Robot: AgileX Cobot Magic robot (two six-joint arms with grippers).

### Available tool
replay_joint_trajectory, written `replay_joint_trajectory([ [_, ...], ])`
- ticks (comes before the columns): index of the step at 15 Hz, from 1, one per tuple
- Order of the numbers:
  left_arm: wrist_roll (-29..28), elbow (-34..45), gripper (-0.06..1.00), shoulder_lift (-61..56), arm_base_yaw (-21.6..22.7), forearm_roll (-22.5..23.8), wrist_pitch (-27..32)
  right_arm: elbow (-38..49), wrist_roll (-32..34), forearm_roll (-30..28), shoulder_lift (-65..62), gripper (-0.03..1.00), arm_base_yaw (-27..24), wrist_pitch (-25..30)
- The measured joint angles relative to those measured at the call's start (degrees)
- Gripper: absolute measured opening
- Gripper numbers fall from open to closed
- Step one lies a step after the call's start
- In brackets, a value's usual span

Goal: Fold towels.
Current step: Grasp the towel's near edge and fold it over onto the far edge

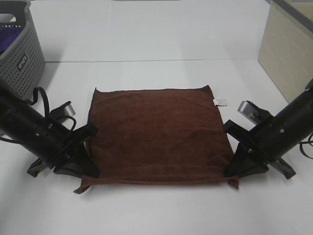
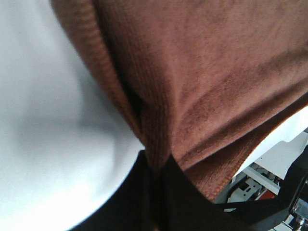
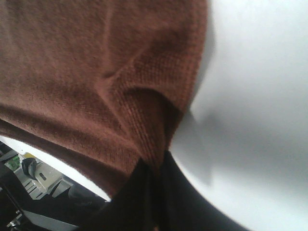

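Note:
A dark reddish-brown towel [image 1: 156, 134] lies spread flat on the white table, with a small white tag [image 1: 221, 102] at its far right corner. My left gripper [image 1: 89, 169] is shut on the towel's near left edge; the left wrist view shows the cloth [image 2: 202, 82] pinched between the black fingers [image 2: 144, 192]. My right gripper [image 1: 232, 169] is shut on the near right edge; the right wrist view shows the cloth [image 3: 106, 77] bunched into its black fingers [image 3: 149, 197]. Both near corners stick out a little past the grippers.
A grey perforated laundry basket [image 1: 22, 61] with a purple cloth [image 1: 9, 36] inside stands at the far left. A beige box or panel [image 1: 288, 49] stands at the far right. White table [image 1: 156, 210] extends in front of and behind the towel.

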Motion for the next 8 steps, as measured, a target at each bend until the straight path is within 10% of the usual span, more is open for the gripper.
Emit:
replay_joint_trajectory([
  [8, -13.69, -20.63, 0.01, -0.46, 0.00, 11.23, -2.23, -23.95, 0.63, -1.38, -0.63, 0.00, 0.00, 3.32],
])
